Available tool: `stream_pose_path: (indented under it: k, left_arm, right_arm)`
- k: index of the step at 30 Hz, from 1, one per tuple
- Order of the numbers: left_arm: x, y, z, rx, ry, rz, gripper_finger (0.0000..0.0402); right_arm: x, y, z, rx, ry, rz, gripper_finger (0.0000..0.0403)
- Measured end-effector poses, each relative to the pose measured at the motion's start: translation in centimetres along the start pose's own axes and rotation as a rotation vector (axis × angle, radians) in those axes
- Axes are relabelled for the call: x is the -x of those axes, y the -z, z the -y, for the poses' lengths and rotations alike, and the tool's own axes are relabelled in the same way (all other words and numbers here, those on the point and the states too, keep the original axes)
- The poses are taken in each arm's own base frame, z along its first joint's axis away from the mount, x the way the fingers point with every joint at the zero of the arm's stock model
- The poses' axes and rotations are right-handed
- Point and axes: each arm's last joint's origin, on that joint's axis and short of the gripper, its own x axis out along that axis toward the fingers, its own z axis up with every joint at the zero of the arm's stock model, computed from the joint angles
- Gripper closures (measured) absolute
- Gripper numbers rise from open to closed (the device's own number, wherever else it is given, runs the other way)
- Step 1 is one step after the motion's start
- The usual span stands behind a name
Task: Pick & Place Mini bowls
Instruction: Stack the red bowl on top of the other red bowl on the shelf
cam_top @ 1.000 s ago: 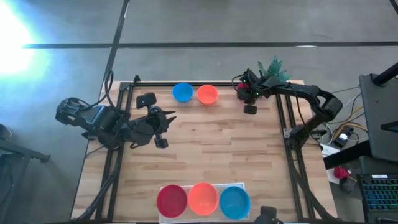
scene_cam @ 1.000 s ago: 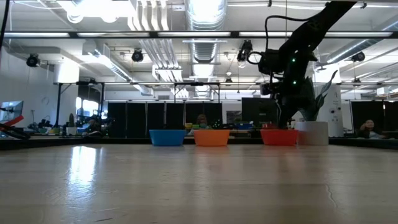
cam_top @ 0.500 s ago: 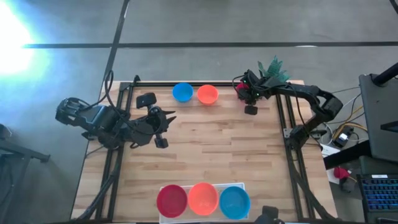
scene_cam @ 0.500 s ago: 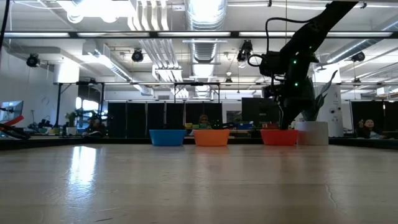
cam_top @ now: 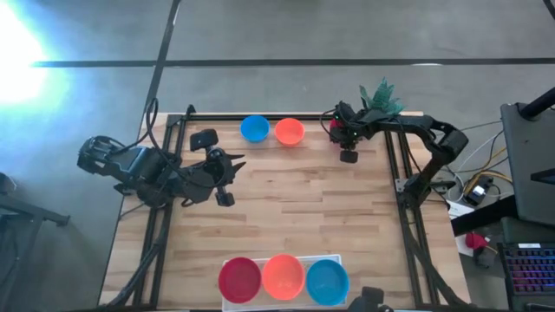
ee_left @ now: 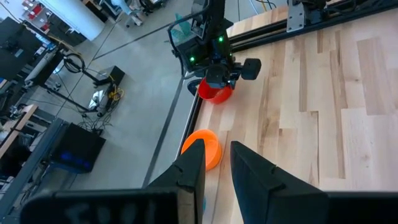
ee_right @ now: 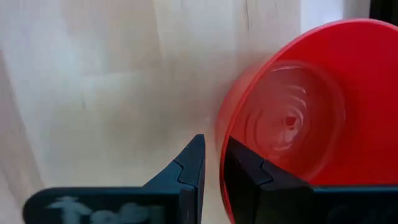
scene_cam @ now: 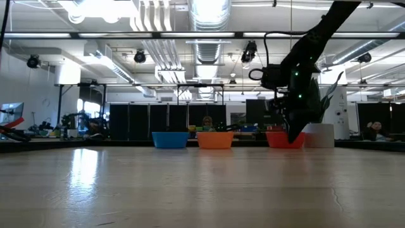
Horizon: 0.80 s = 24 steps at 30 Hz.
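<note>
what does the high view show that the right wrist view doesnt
Only the high view shows the whole layout: the small round glossy blue plastic bowl and orange bowl at the far edge, three more bowls in red, orange and blue on the white tray at the near edge, the green plant, and the waiting left hand over the table's left side.

Only the right wrist view shows the red bowl's ridged inside, close up.

Both show the right hand at that red bowl, and the wooden tabletop.

Open-plan robotics lab, exposed ceiling ducts [scene_cam: 209,16], strip lighting, concrete floor [cam_top: 277,35], distant workstations, wooden test table [cam_top: 286,186]
</note>
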Motion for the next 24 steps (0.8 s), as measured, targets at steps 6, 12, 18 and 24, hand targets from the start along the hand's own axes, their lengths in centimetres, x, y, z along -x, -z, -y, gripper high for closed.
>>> stream_pose_path:
  k: [6, 12, 18, 24]
  left_arm:
    - [0.0, 0.0, 0.0, 0.000, 0.000, 0.000, 0.0330]
    - [0.0, 0.0, 0.0, -0.001, 0.000, 0.000, 0.0330]
    - [0.0, 0.0, 0.0, -0.001, 0.000, 0.000, 0.0330]
    - [0.0, 0.0, 0.0, -0.001, 0.000, 0.000, 0.0330]
  right_arm:
    - [0.0, 0.0, 0.0, -0.038, 0.002, 0.002, 0.0389]
    - [0.6, -0.2, -0.1, -0.065, 0.012, 0.019, 0.0394]
    - [3.4, -0.9, -1.1, -0.054, 0.048, 0.105, 0.0394]
    - [7.1, -1.3, -3.5, -0.023, 0.092, 0.177, 0.0394]
